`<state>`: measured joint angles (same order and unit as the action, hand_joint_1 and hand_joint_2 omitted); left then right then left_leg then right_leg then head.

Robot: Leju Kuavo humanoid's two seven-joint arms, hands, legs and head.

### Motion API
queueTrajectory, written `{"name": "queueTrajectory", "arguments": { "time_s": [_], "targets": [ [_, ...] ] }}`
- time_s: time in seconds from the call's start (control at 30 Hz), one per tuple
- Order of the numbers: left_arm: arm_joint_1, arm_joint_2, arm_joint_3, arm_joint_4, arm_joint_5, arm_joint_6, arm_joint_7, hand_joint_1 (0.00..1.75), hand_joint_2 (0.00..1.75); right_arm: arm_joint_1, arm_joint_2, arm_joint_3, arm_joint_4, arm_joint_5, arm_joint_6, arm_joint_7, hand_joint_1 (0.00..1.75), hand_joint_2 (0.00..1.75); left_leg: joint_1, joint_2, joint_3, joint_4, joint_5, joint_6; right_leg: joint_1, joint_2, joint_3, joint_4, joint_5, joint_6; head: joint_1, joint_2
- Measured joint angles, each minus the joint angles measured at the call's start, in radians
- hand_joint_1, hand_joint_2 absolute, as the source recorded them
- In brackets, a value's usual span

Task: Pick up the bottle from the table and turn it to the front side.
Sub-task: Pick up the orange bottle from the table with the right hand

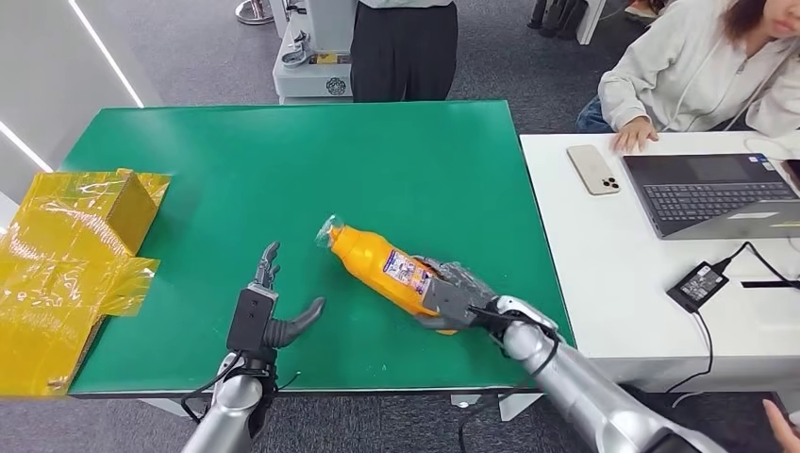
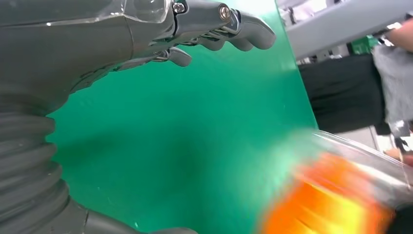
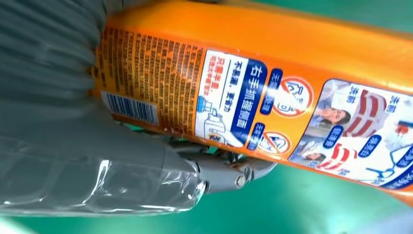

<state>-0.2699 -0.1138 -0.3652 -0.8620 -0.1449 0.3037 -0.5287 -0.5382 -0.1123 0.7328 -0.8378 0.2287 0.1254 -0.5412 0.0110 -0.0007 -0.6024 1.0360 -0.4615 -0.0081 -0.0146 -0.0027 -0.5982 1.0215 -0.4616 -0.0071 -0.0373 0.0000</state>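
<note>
On the green table (image 1: pixel 236 189), right hand (image 1: pixel 459 295) grips orange bottle (image 1: pixel 377 261).

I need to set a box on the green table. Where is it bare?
Bare: the far half of the green table, beyond the bottle. Crowded: the near edge, where the right hand grips the bottle beside the left hand, and the left edge by a yellow-taped box.

bottle (image 2: pixel 336 200) blurred, base hidden by right hand (image 1: pixel 459 294)

Green table (image 1: pixel 283 179), orange bottle (image 1: pixel 377 263) atop
</note>
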Motion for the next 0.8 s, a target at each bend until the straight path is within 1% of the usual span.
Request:
{"name": "queueTrajectory", "arguments": {
  "time_s": [0.13,0.2,0.3,0.37,0.5,0.6,0.67,0.8],
  "targets": [
    [0.021,0.007,0.015,-0.027,-0.006,-0.004,0.005,0.0,1.75,0.153,-0.001,-0.121,-0.177,-0.024,-0.046,-0.012,1.75,1.75,0.0,-0.001,-0.002,0.0,0.0,0.0,0.0,-0.001,-0.002,0.0,-0.001,0.0,0.0,0.0],
    [0.034,0.009,0.022,-0.045,-0.002,-0.03,0.018,0.0,1.75,0.221,0.002,-0.182,-0.261,-0.029,-0.068,-0.019,1.75,1.75,0.0,-0.001,-0.002,-0.001,-0.001,0.0,0.0,-0.001,-0.002,0.0,-0.001,0.0,0.0,0.0],
    [0.051,0.012,0.028,-0.07,0.017,-0.115,0.047,0.0,1.75,0.31,0.012,-0.277,-0.362,-0.029,-0.101,-0.037,1.75,1.75,0.0,-0.001,-0.003,-0.001,-0.001,0.0,0.0,-0.001,-0.002,-0.001,-0.001,0.0,0.0,0.0],
    [0.049,0.012,0.028,-0.082,0.036,-0.19,0.06,0.0,1.75,0.346,0.021,-0.33,-0.396,-0.02,-0.12,-0.054,1.75,1.75,0.0,-0.001,-0.003,-0.001,-0.001,0.0,0.0,-0.001,-0.002,-0.001,-0.001,0.0,0.0,0.0],
    [-0.008,0.008,0.027,-0.088,0.129,-0.37,0.092,0.0,1.75,0.361,0.039,-0.402,-0.408,0.011,-0.144,-0.082,1.75,1.75,0.0,-0.001,-0.003,0.0,0.0,0.0,0.0,-0.001,-0.002,-0.001,0.0,0.0,0.0,0.0],
    [-0.064,0.002,0.025,-0.085,0.198,-0.464,0.111,0.0,1.75,0.349,0.05,-0.42,-0.406,0.025,-0.149,-0.091,1.75,1.75,0.0,-0.001,-0.002,0.0,0.001,0.0,0.0,-0.001,-0.002,0.0,0.001,0.0,0.0,0.0],
    [-0.101,-0.003,0.023,-0.079,0.231,-0.505,0.12,0.0,1.75,0.335,0.056,-0.424,-0.402,0.031,-0.15,-0.094,1.75,1.75,0.0,-0.001,-0.002,0.0,0.002,0.0,0.0,-0.001,-0.002,0.0,0.002,0.0,0.0,0.0],
    [-0.144,-0.011,0.019,-0.066,0.25,-0.522,0.127,0.0,1.75,0.315,0.064,-0.429,-0.396,0.033,-0.15,-0.095,1.75,1.75,0.0,-0.001,-0.002,0.0,0.002,0.0,0.0,-0.001,-0.002,0.0,0.002,0.0,0.0,0.0]
  ]
}}
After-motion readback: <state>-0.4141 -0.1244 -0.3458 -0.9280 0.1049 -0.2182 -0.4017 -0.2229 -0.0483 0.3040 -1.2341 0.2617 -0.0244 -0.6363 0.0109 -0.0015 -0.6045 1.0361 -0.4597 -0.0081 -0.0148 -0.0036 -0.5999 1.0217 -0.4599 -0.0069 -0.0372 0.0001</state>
